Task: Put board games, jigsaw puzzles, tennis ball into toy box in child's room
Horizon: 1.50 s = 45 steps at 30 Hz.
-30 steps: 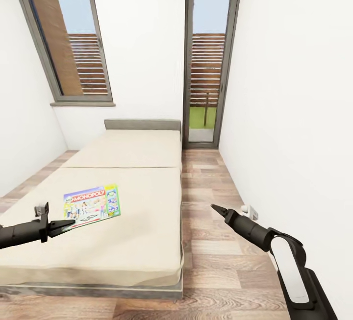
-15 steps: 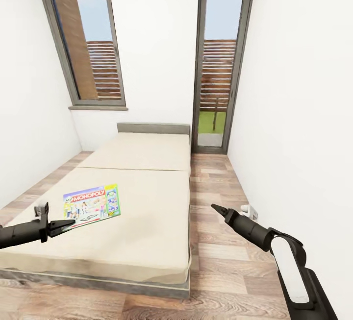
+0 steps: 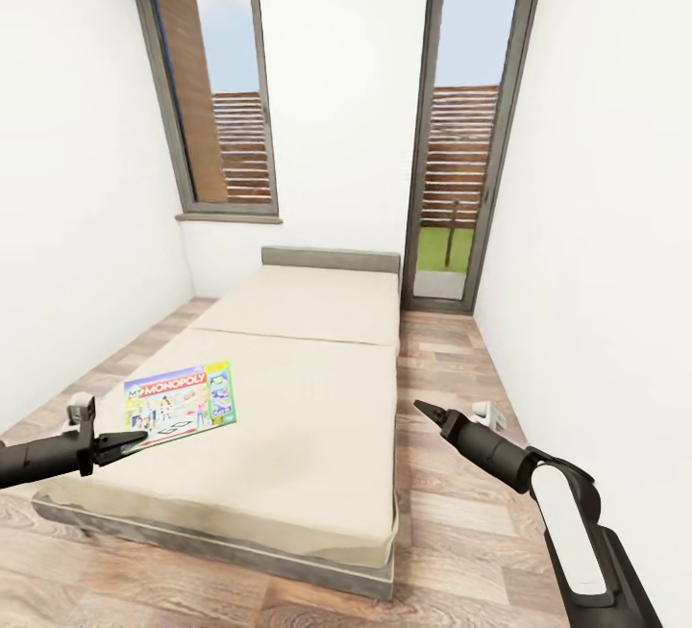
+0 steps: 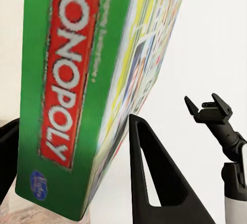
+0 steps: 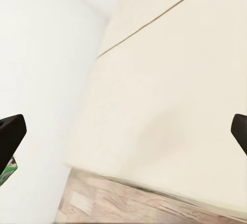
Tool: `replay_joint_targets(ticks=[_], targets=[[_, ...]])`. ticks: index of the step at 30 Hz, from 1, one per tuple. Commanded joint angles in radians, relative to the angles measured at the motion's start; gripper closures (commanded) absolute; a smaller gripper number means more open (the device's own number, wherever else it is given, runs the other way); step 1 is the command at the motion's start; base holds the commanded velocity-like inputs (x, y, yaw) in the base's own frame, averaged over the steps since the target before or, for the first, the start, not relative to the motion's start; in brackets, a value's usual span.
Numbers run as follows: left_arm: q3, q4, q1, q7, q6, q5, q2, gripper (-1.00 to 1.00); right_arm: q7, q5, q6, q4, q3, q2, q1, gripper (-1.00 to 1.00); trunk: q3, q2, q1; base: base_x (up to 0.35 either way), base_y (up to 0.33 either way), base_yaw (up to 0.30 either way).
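I've got the Monopoly box (image 3: 180,401) clamped at one edge in my left gripper (image 3: 130,439), carried above the near half of the bed (image 3: 288,416). In the left wrist view the fingers (image 4: 149,183) sit closed on the green spine (image 4: 67,80). My worry: such a thin edge hold could let the box pivot or slip loose if I turn the base sharply. My right gripper (image 3: 426,410) hangs empty over the plank floor (image 3: 452,513), fingertips spread wide.
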Motion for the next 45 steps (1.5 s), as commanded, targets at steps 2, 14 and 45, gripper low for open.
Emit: replay_joint_targets(ticks=[2, 14, 45], targets=[[0.000, 0.000, -0.001, -0.004, 0.010, -0.001, 0.001, 1.00, 0.009, 0.006, 0.006, -0.001, -0.003, 0.001, -0.001, -1.00, 0.007, 0.014, -0.008, 0.000, 0.000, 0.142], [0.001, 0.000, 0.000, -0.004, 0.010, -0.001, 0.000, 1.00, 0.035, 0.005, 0.005, -0.001, -0.004, 0.001, -0.001, -1.00, 0.046, 0.098, -0.054, 0.000, 0.000, 0.022], [0.002, 0.002, -0.001, -0.004, 0.010, -0.001, 0.001, 1.00, 0.038, 0.005, 0.002, 0.001, 0.004, 0.002, -0.001, -1.00, 0.143, 0.315, -0.173, 0.000, 0.000, 0.269]])
